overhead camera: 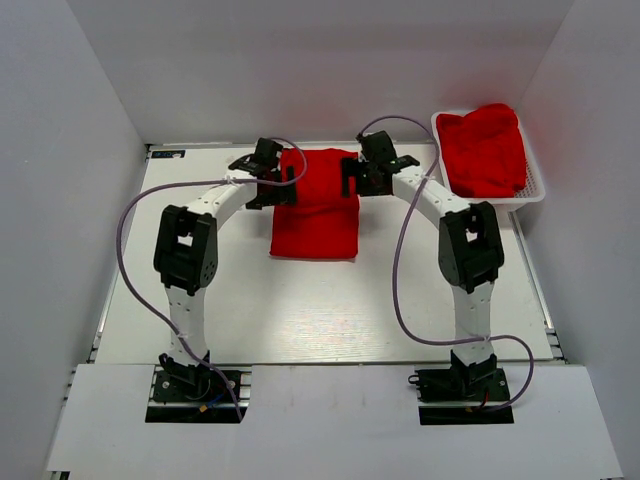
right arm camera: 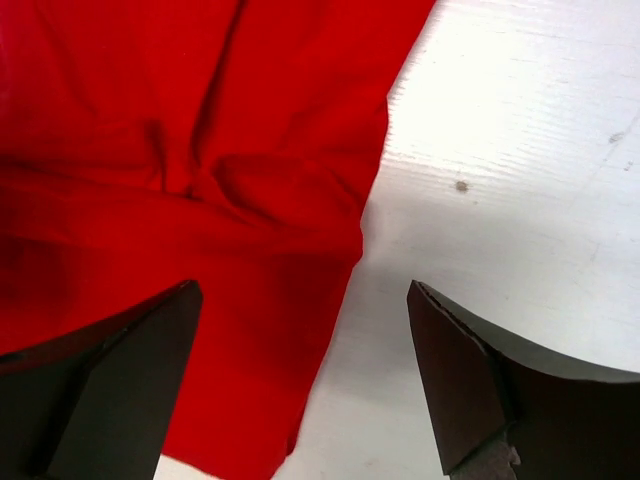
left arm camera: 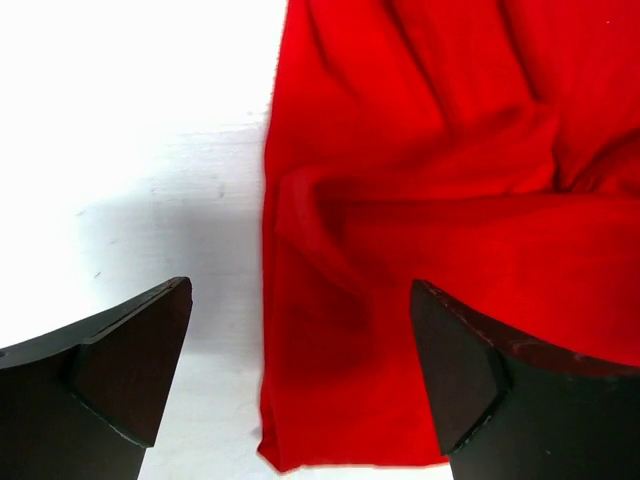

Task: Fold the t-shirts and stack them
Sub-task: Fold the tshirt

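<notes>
A red t-shirt [overhead camera: 316,205], folded into a long rectangle, lies at the middle back of the table. My left gripper [overhead camera: 268,180] is open over its far left edge; in the left wrist view the shirt [left arm camera: 440,200] and its left edge lie between the spread fingers [left arm camera: 130,360]. My right gripper [overhead camera: 362,175] is open over the far right edge; in the right wrist view the shirt [right arm camera: 180,160] and its right edge lie between the fingers [right arm camera: 470,370]. More red t-shirts [overhead camera: 485,148] are heaped in the basket.
A white mesh basket [overhead camera: 536,190] stands at the back right corner of the table. White walls close in the table at the back and both sides. Purple cables loop beside each arm.
</notes>
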`<state>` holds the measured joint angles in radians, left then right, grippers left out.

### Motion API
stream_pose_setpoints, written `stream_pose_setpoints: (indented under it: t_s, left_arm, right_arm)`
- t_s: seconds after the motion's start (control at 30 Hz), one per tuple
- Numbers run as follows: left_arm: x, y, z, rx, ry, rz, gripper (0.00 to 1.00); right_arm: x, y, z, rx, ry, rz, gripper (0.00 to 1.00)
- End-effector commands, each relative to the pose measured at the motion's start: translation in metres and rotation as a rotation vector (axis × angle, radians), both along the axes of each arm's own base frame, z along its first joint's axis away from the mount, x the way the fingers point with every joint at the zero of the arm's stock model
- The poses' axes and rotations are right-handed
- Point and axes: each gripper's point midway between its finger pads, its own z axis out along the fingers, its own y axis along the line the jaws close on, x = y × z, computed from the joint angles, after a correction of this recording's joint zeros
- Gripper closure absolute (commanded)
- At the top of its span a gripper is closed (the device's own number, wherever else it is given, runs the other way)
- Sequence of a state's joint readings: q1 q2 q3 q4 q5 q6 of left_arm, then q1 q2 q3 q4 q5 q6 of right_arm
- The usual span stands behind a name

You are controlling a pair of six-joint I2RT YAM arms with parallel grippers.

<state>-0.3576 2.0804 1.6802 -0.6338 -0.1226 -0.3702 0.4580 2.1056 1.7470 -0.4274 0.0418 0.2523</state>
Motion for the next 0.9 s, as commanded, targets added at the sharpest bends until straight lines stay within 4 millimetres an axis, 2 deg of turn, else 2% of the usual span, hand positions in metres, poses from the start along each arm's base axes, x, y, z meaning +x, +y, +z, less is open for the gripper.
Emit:
stream_pose_setpoints:
  t_s: [0.0,0.07,0.1,0.13,0.17,0.2,0.23,0.27,0.3,0.33,0.37,0.4,0.43,0.47,0.5,0.53,0.57,0.67,0.73,0.83,0.87]
  left_arm:
    - [0.003,0.007,0.072,-0.018,-0.123,0.013,0.00]
    - [-0.009,0.016,0.076,-0.026,-0.113,0.038,0.00]
    - [-0.018,0.019,0.093,-0.035,-0.135,0.039,0.00]
    - [-0.032,0.019,0.085,-0.044,-0.105,0.024,0.00]
    - [-0.041,0.020,0.086,-0.056,-0.100,0.026,0.00]
    - [-0.057,0.026,0.090,-0.065,-0.100,0.037,0.00]
    - [-0.064,0.026,0.093,-0.078,-0.106,0.029,0.00]
    - [-0.071,0.026,0.095,-0.095,-0.111,0.033,0.00]
    - [-0.087,0.031,0.080,-0.087,-0.073,0.041,0.00]
    - [-0.096,0.028,0.091,-0.109,-0.102,0.024,0.00]
    - [-0.103,0.027,0.090,-0.113,-0.109,0.015,0.00]
    - [-0.118,0.028,0.075,-0.122,-0.064,0.011,0.00]
    - [-0.123,0.028,0.074,-0.132,-0.066,0.004,0.00]
    - [-0.128,0.028,0.075,-0.143,-0.075,-0.002,0.00]
    - [-0.137,0.031,0.060,-0.135,-0.035,0.009,0.00]
    - [-0.141,0.032,0.059,-0.135,-0.035,0.009,0.00]
    - [-0.146,0.034,0.053,-0.127,-0.013,0.011,0.00]
    - [-0.156,0.038,0.034,-0.113,0.023,0.013,0.00]
    - [-0.155,0.036,0.022,-0.112,0.045,0.009,0.00]
    - [-0.146,0.028,0.015,-0.135,0.042,-0.005,0.00]
    - [-0.145,0.027,0.006,-0.129,0.059,-0.004,0.00]
  right_arm:
    - [-0.002,-0.002,0.065,0.046,-0.104,0.011,0.10]
    - [-0.017,-0.007,0.059,0.045,-0.071,0.011,0.10]
    - [-0.024,-0.011,0.077,0.054,-0.100,0.007,0.10]
    - [-0.042,-0.014,0.056,0.045,-0.039,0.021,0.10]
    - [-0.048,-0.017,0.052,0.046,-0.024,0.013,0.10]
    - [-0.060,-0.013,0.061,0.077,-0.025,0.038,0.10]
    - [-0.077,-0.019,0.048,0.082,0.010,0.046,0.10]
    - [-0.085,-0.018,0.057,0.102,-0.001,0.058,0.10]
    - [-0.090,-0.018,0.057,0.116,0.000,0.055,0.10]
    - [-0.106,-0.017,0.062,0.140,-0.005,0.076,0.10]
    - [-0.117,-0.020,0.048,0.131,0.023,0.083,0.10]
    - [-0.127,-0.022,0.037,0.124,0.036,0.094,0.10]
    - [-0.137,-0.019,0.043,0.143,0.028,0.108,0.10]
    - [-0.151,-0.025,0.025,0.125,0.074,0.110,0.10]
    - [-0.157,-0.026,0.020,0.126,0.092,0.102,0.10]
    - [-0.165,-0.024,0.023,0.134,0.086,0.112,0.10]
    - [-0.173,-0.026,0.008,0.127,0.104,0.115,0.10]
    - [-0.182,-0.022,0.000,0.142,0.121,0.106,0.10]
    - [-0.181,-0.018,-0.001,0.157,0.120,0.093,0.10]
    - [-0.175,-0.010,-0.003,0.169,0.114,0.087,0.10]
    - [-0.173,-0.009,-0.006,0.161,0.117,0.080,0.10]
